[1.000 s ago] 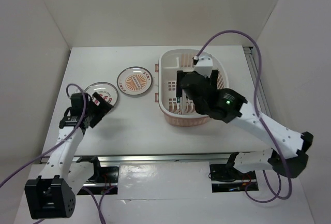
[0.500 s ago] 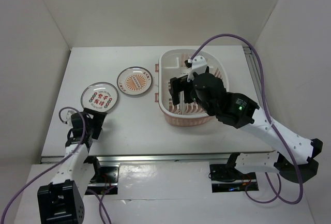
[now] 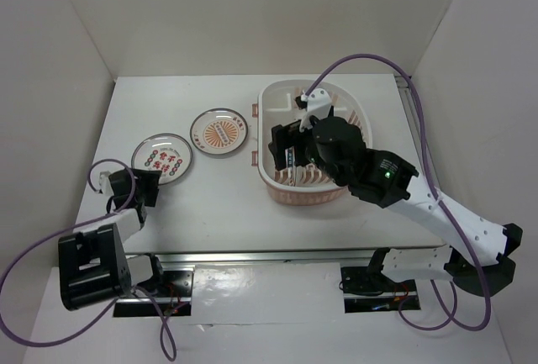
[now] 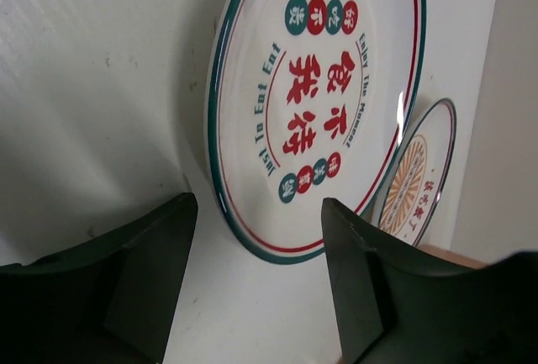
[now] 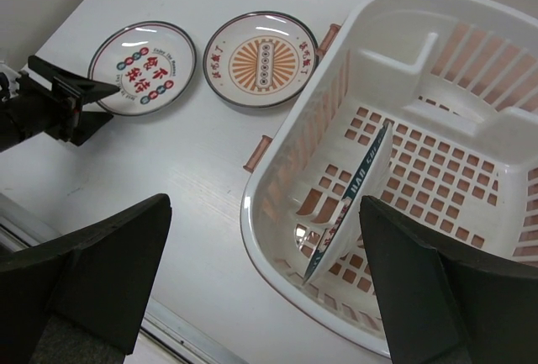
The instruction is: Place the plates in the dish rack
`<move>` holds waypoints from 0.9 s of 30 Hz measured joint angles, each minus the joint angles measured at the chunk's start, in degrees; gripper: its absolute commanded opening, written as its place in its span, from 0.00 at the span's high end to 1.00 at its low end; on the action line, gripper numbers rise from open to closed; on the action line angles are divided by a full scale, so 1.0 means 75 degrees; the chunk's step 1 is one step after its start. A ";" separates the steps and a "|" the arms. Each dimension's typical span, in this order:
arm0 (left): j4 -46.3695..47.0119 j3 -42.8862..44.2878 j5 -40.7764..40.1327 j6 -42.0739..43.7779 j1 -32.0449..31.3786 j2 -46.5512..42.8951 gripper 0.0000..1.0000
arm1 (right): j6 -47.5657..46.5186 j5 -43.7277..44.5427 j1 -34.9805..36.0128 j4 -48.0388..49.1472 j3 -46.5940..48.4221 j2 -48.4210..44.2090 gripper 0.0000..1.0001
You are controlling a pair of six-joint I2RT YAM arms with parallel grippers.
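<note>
Hanging low at the near-left of the surface (image 3: 218, 204), the left jaws in the top view point at the teal-rimmed plate (image 3: 162, 155), which lies flat just ahead of them. The orange sunburst plate (image 3: 219, 131) lies flat farther off, up and to their right. The right jaws hover over the near-left part of the dish rack (image 3: 290, 192).

From the left wrist, the jaws stand apart with nothing gripped. The teal-rimmed plate (image 4: 319, 103) fills the space just beyond the tips, its near rim in line with the gap; whether a tip touches it I cannot tell. Its face carries red Chinese characters, coloured dots each with a character, and the English lines "Enjoy The Moment" and "Just To Eat Eat". The sunburst plate (image 4: 416, 179) shows beyond, to the right.

From the right wrist, the jaws are spread wide and hold nothing. Below the gap, a third plate (image 5: 357, 183) stands on edge inside the rack. Its dark rim bears pale lettering, too small to read surely.
</note>
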 measured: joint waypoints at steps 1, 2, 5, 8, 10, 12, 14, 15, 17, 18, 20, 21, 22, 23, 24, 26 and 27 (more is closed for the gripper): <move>0.0052 0.0052 0.0041 -0.0029 0.0038 0.0140 0.33 | -0.0003 0.0000 0.0000 0.0023 -0.0003 0.0000 0.00; 0.0114 0.0102 0.0076 -0.0032 0.0076 0.0256 0.36 | -0.0003 0.0000 0.0000 0.0061 -0.0012 0.0000 0.00; 0.0128 0.0227 0.0128 -0.0058 0.0108 0.0516 0.53 | 0.0000 -0.0026 0.0000 0.0140 -0.0064 -0.0003 0.00; -0.0082 0.0280 0.0137 -0.0070 0.0160 0.0711 0.69 | 0.0006 -0.0082 0.0000 0.0172 -0.0149 -0.0006 0.00; -0.0210 0.0388 0.0146 -0.0125 0.0184 0.0833 0.85 | 0.0006 -0.0105 0.0000 0.0172 -0.0172 -0.0009 0.00; -0.0201 0.0624 0.0198 -0.0262 0.0242 0.0962 0.90 | 0.0006 -0.0125 0.0000 0.0178 -0.0187 -0.0029 0.00; -0.0321 0.0886 0.0221 -0.0245 0.0251 0.1116 1.00 | 0.0009 -0.0134 0.0000 0.0178 -0.0201 -0.0058 0.00; -0.0364 0.0991 0.0224 -0.0236 0.0248 0.1215 1.00 | 0.0006 -0.0140 0.0000 0.0181 -0.0219 -0.0090 0.00; -0.0562 0.1110 0.0251 -0.0242 0.0280 0.1306 1.00 | 0.0006 -0.0140 0.0000 0.0204 -0.0239 -0.0137 0.00; -0.0697 0.1177 0.0262 -0.0239 0.0297 0.1317 1.00 | 0.0006 -0.0140 0.0000 0.0210 -0.0242 -0.0149 0.00; -0.1157 0.1419 0.0230 -0.0236 0.0338 0.1317 1.00 | 0.0009 -0.0140 0.0000 0.0233 -0.0245 -0.0157 0.00; -0.1445 0.1597 0.0195 -0.0221 0.0353 0.1323 1.00 | 0.0009 -0.0143 0.0000 0.0233 -0.0251 -0.0157 0.00; -0.1719 0.1775 0.0134 -0.0207 0.0361 0.1294 1.00 | 0.0006 -0.0143 0.0000 0.0233 -0.0256 -0.0154 0.00; -0.1973 0.1912 0.0055 -0.0210 0.0361 0.1212 1.00 | 0.0006 -0.0143 0.0000 0.0233 -0.0259 -0.0154 0.00; -0.2235 0.2002 -0.0044 -0.0204 0.0367 0.1040 1.00 | 0.0006 -0.0143 0.0000 0.0233 -0.0259 -0.0152 0.00; -0.2766 0.2031 -0.0271 -0.0172 0.0385 0.0391 1.00 | -0.0003 -0.0160 0.0000 0.0242 -0.0259 -0.0152 0.00; -0.3136 0.2025 -0.0425 -0.0102 0.0391 -0.0087 1.00 | -0.0006 -0.0169 0.0000 0.0256 -0.0262 -0.0152 0.00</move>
